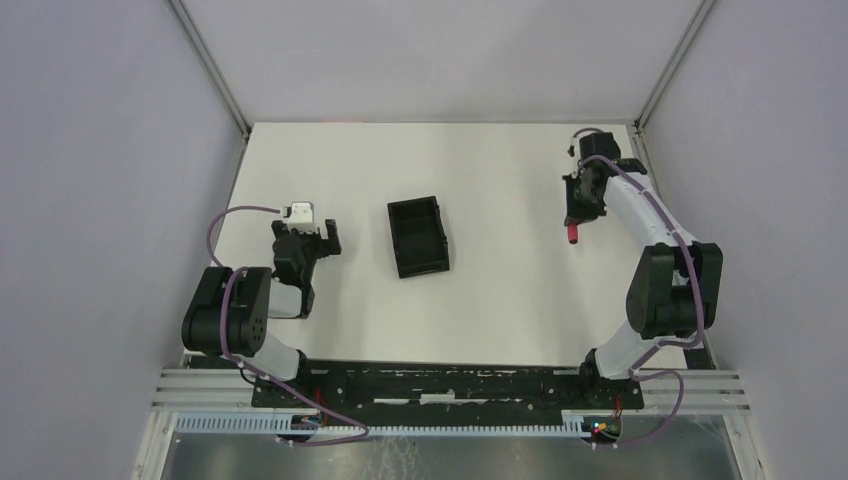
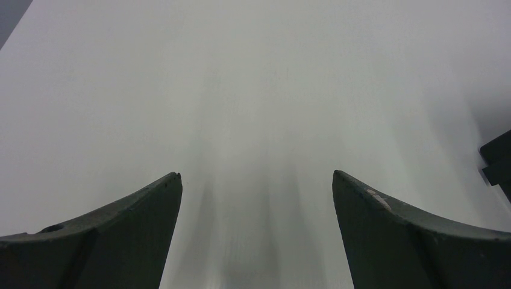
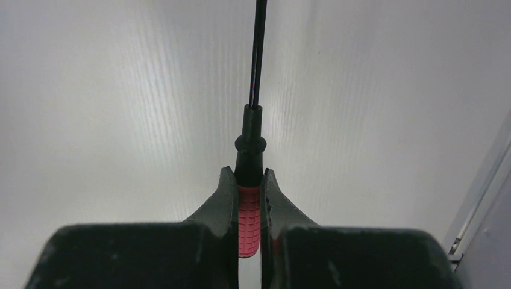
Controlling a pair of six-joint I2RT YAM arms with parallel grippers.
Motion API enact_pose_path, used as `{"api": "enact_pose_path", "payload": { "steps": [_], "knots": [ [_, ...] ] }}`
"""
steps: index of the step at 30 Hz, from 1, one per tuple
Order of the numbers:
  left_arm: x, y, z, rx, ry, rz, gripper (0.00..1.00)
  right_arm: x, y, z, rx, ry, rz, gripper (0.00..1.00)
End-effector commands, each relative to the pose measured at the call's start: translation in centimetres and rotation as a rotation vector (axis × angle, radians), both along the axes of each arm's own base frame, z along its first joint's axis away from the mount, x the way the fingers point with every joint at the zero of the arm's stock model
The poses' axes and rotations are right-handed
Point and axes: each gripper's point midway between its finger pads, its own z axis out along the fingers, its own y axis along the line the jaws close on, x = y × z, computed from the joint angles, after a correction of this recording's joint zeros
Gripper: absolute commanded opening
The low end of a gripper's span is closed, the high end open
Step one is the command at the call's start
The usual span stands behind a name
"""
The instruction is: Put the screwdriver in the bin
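Both right gripper [image 3: 247, 174] jaws clamp screwdriver [image 3: 249, 218] handle, right of bin [image 1: 395, 240]; narrow pinch, may pivot, drop short.

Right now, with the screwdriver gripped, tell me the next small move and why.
Probably lift the right hand straight up a little. It is shut on the screwdriver by its red handle, seemingly low over the table, and the bin sits apart toward the middle, with raised walls to clear.
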Motion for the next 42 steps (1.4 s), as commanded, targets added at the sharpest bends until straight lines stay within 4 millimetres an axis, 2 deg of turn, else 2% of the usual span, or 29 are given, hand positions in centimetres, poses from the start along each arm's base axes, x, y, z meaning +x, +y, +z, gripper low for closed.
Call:
{"api": "enact_pose_path", "payload": {
  "steps": [1,3,6,8,9,11,13,16,18,20,22,25,35,41,42],
  "knots": [
    [0.6,-0.1,2.0,-0.034,-0.076,0.012,1.00,0.1,0.3,6.3,0.020,-0.073,-0.019,0.00],
    [0.6,-0.1,2.1,-0.034,-0.077,0.012,1.00,0.8,0.9,7.6,0.034,-0.111,-0.019,0.00],
    [0.6,0.0,2.0,-0.034,-0.076,0.013,1.00,1.5,1.9,8.2,0.051,-0.137,-0.021,0.00],
    [0.6,-0.1,2.0,-0.034,-0.077,0.012,1.00,2.2,3.6,8.5,0.058,-0.153,-0.006,0.00],
    [0.6,-0.1,2.0,-0.034,-0.076,0.012,1.00,2.6,5.2,8.9,0.059,-0.173,0.021,0.00],
    [0.6,-0.1,2.0,-0.034,-0.076,0.012,1.00,3.4,9.4,9.8,0.072,-0.218,0.091,0.00],
    [0.6,0.0,2.0,-0.034,-0.076,0.013,1.00,4.0,14.5,10.8,0.111,-0.267,0.176,0.00],
    [0.6,-0.1,2.0,-0.034,-0.076,0.012,1.00,3.7,22.8,11.6,0.181,-0.335,0.331,0.00],
    [0.6,-0.1,2.0,-0.034,-0.076,0.012,1.00,2.8,28.5,11.7,0.230,-0.369,0.455,0.00],
    [0.6,-0.1,2.1,-0.034,-0.077,0.012,1.00,2.2,32.3,11.2,0.223,-0.386,0.549,0.00],
    [0.6,-0.1,2.0,-0.034,-0.076,0.012,1.00,2.0,34.7,10.0,0.170,-0.381,0.613,0.00],
    [0.6,-0.1,2.1,-0.034,-0.077,0.012,1.00,1.9,36.0,8.0,0.089,-0.358,0.675,0.00],
    [0.6,-0.1,2.1,-0.034,-0.078,0.012,1.00,0.5,34.1,3.5,0.004,-0.331,0.716,0.00],
    [0.6,-0.1,2.0,-0.034,-0.077,0.012,1.00,-0.3,34.7,0.2,-0.020,-0.281,0.756,0.00],
    [0.6,-0.1,2.0,-0.034,-0.076,0.012,1.00,-0.4,34.8,-0.2,-0.020,-0.275,0.756,0.05]
  ]
}}
